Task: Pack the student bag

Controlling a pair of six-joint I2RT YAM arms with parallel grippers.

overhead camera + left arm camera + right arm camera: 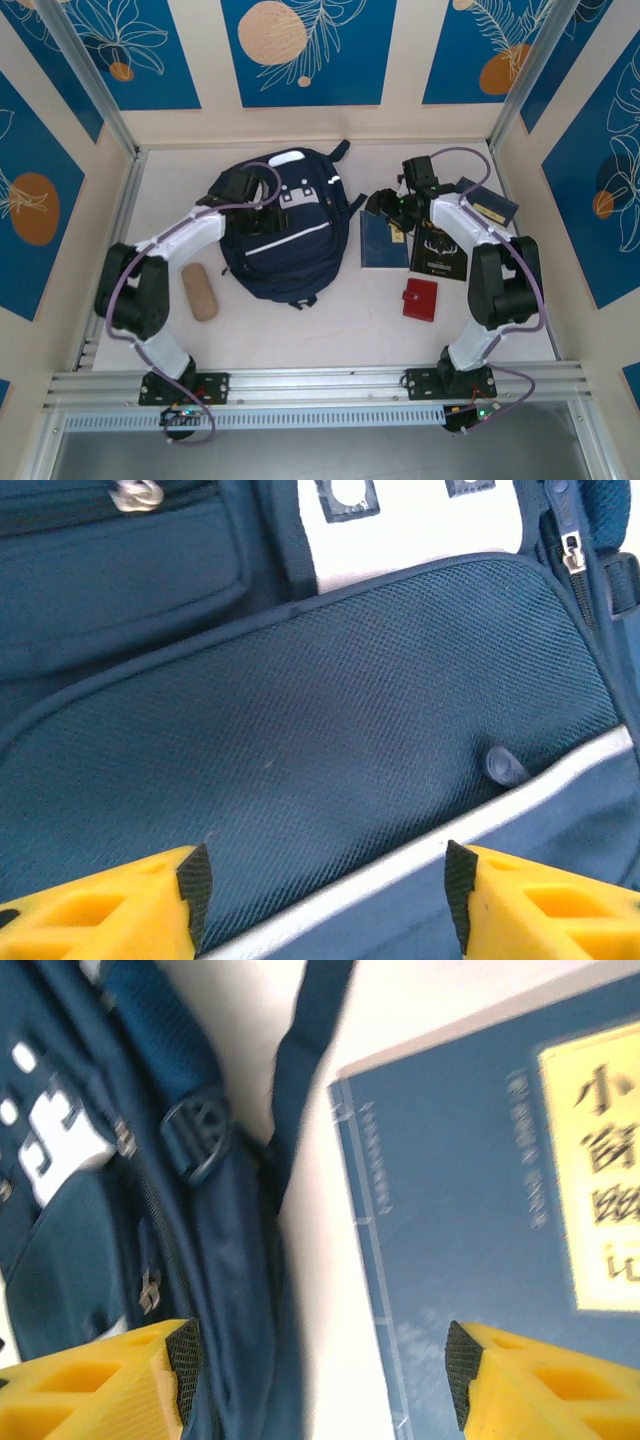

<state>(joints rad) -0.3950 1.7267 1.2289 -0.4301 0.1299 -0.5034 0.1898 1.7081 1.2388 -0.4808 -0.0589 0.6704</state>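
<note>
Large dark navy striped fabric backpack (285, 235) lies flat on the tabletop (330, 310), centre-left. Left pincer (325, 890) stands parted and empty over its mesh front. Right pincer (320, 1370) stands parted and empty, between backpack and flat navy booklet (470, 1210).

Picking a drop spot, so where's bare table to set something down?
Widest bare patch: near strip in front of the student bag, between the tan case and red wallet. Far-left corner beside the bag is also free. Crowded: right of the bag, with a navy booklet, black book and right gripper.
</note>
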